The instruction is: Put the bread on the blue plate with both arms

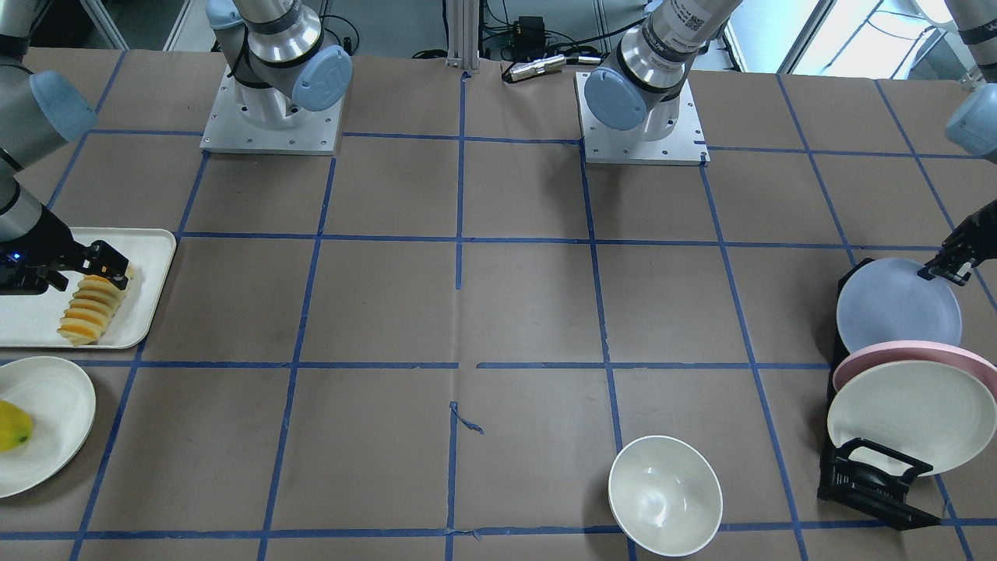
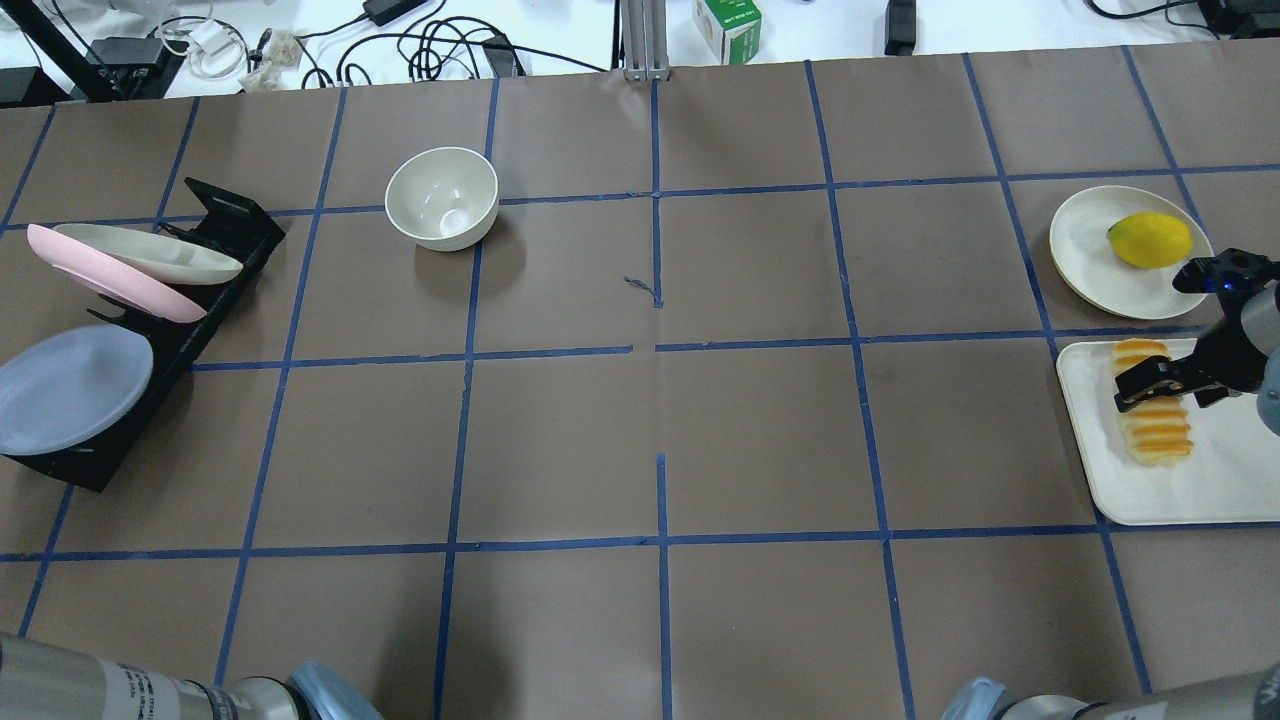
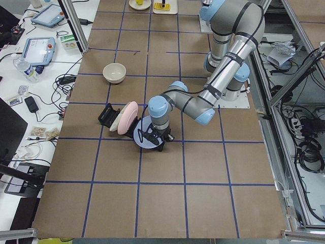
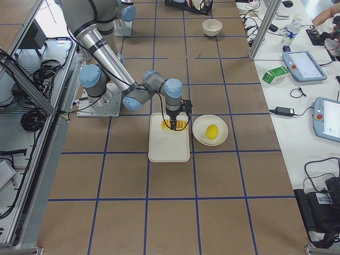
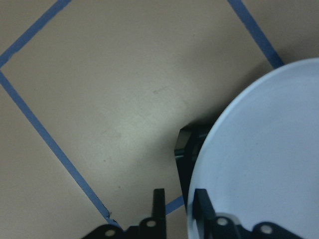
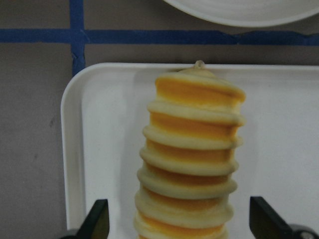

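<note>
- Bread point(image 2: 1160, 440): one loaf, lying flat on the white tray point(image 2: 1180, 500) at the right end of the bench point(image 2: 760, 450). Its long axis runs near to far from the robot.
- Right pincer point(image 2: 1157, 390): released. The fingers stand wide apart across the loaf's width, one on each side around its middle, with the loaf directly between them. This arm is much the nearer to the bread.
- Blue plate point(image 1: 896, 308): one, leaning on edge in the black rack point(image 2: 230, 215) at the left end of the bench, in the slot nearest the robot. It is well apart from the bread.
- Left pincer point(image 5: 178, 206): closing. The fingers straddle the plate's upper rim, and a gap shows beside one finger.
- Judgement: the loaf needs a crosswise grip, the plate a lift off its rim.
- Other plates: three, namely a pink plate point(image 1: 896, 354) and a cream plate point(image 1: 911, 421) in the rack, and a flat plate point(image 2: 1085, 240) just beyond the tray.
- Yellow fruit point(image 2: 1150, 240): one, on the flat plate.
- Bowl point(image 2: 442, 198): one, far left of centre.
</note>
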